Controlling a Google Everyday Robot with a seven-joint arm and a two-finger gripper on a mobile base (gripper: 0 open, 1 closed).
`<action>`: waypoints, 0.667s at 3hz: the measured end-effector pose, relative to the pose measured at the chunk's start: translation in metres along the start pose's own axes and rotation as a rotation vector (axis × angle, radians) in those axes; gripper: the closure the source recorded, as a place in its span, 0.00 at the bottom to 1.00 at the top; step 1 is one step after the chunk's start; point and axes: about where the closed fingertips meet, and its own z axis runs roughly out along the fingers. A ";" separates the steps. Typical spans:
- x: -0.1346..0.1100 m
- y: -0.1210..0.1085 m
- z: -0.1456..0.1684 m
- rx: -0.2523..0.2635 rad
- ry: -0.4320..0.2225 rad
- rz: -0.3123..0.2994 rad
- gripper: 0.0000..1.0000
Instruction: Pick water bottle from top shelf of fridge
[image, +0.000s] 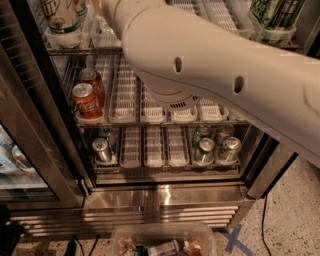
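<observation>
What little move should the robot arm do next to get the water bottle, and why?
Probably draw back slightly and to the right along the top shelf. The arm runs up past the picture's top edge there, so the gripper is out of view, and the water bottle is not visible either; nothing shows a grasp.

Inside fridge (165, 197): wire racks (165, 122), three. Red cans (86, 101), two, fridge's middle rack, left end. Silver-topped cans (102, 149), six, fridge's bottom rack: two left, four right. Printed containers (62, 17), at least four, fridge's top rack, two at each end. Clear tub (160, 236), one, on floor before fridge. Arm (215, 65), one; gripper past top edge, unseen.
</observation>
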 end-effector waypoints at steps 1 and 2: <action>0.017 -0.037 -0.028 -0.014 0.099 -0.025 1.00; 0.040 -0.063 -0.055 -0.040 0.193 -0.051 1.00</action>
